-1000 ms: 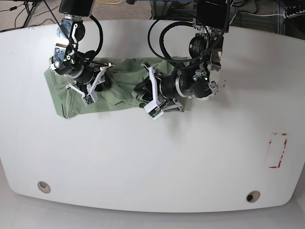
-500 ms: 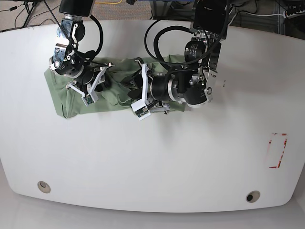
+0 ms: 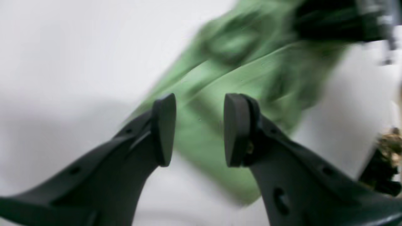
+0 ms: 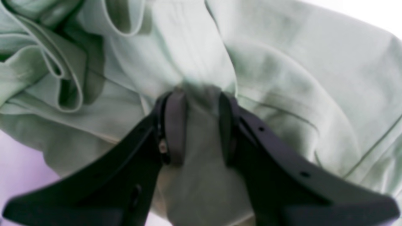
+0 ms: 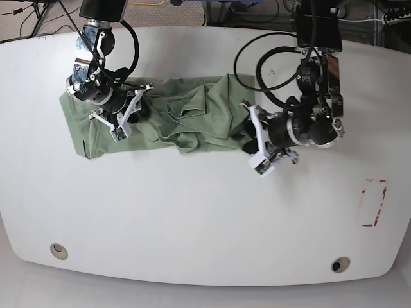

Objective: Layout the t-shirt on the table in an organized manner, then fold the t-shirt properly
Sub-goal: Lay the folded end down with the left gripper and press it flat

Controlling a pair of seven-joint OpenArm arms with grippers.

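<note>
T-shirt fabric [image 4: 201, 94] is pinched between the pads of the right gripper [image 4: 196, 125], a small ridge of sage-green cloth bunching up where the jaws close on it; the hold seems meant to anchor that end while the rest gets drawn out. From there the t-shirt [image 5: 186, 115] runs as a crumpled band across the far part of the white tabletop [image 5: 192, 218], with loose folds heaped near its middle. The left gripper [image 3: 198, 128] hangs just off the other end of the band with its jaws parted and nothing between them, cloth lying beyond and below the pads; its view is blurred. I judge the layout step is only partway: the garment is stretched sideways but nowhere near flat. A red-outlined mark [image 5: 374, 203] sits well apart, untouched.
</note>
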